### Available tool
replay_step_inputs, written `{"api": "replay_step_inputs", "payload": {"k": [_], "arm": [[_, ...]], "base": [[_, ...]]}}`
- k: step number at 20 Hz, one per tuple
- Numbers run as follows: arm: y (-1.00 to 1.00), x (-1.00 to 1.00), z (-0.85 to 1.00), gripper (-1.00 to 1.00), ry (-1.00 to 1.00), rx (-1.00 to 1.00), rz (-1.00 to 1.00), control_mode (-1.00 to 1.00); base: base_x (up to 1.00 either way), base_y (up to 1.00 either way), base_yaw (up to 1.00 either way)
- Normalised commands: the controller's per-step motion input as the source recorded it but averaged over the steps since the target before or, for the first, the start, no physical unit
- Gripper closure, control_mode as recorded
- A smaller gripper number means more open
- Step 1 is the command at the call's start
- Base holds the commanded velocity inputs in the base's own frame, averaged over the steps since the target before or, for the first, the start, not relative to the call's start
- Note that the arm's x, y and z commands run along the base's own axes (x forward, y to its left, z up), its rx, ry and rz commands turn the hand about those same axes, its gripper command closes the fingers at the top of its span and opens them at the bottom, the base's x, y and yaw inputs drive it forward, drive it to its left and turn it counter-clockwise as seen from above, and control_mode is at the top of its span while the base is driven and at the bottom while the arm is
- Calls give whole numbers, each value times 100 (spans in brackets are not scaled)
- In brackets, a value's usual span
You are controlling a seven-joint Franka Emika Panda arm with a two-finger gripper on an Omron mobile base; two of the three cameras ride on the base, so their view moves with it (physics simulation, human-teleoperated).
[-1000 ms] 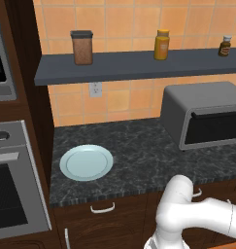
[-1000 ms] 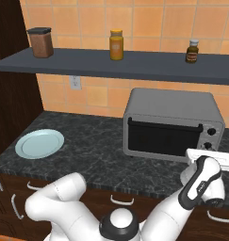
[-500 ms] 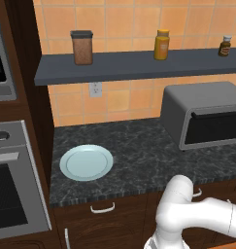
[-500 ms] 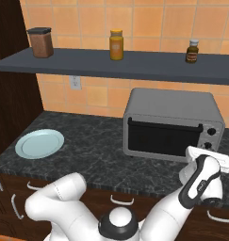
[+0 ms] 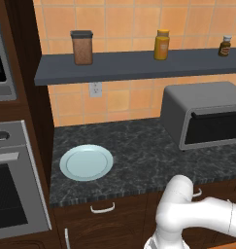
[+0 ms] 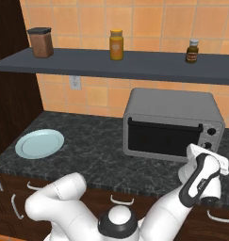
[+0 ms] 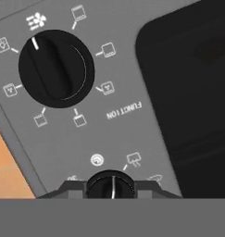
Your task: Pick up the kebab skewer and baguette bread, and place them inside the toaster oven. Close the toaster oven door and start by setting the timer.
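Grey metal fronts the hand view: we see the toaster oven (image 6: 172, 123) control panel close up, with a large black function knob (image 7: 56, 68) and, low in the view, a smaller black knob (image 7: 110, 185) sitting between the gripper (image 7: 110, 189) fingertips. The dark fingers (image 7: 70, 189) flank that small knob on both sides and seem to close on it, though we cannot tell for sure that they touch it. Beside the panel lies the dark glass of the door (image 7: 188, 92), which stands shut.

Against the earlier frames we find little changed: the gripper has shifted and tilted slightly at the oven's right front corner, the base has not driven, and the counter things lie as they did.

The oven stands at the right end of the black stone counter (image 6: 102, 157), back against the tiled wall. Through its dark glass we cannot make out the skewer or the baguette in these views. At the left part of the counter, near its front edge, a pale blue plate (image 5: 86, 162) lies flat with nothing on it.

On the shelf (image 6: 111, 63) above, a brown canister (image 6: 41, 42) stands toward the left end, a yellow jar (image 6: 116, 44) near the middle and a small dark bottle (image 6: 192, 51) toward the right end; we cannot tell their contents. A wall oven (image 5: 12, 185) stands left of the counter.
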Motion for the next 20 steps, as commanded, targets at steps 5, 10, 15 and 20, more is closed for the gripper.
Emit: {"api": "replay_step_inputs", "payload": {"k": [5, 10, 15, 20], "arm": [[0, 2, 18, 100, 0, 19, 0, -100], [0, 0, 23, 100, 0, 21, 0, -100], [0, 0, 17, 100, 0, 23, 0, -100], [-6, 0, 20, 100, 0, 24, 0, -100]], "base": [[0, 0, 0], [0, 0, 0], [0, 0, 0], [0, 0, 0]]}}
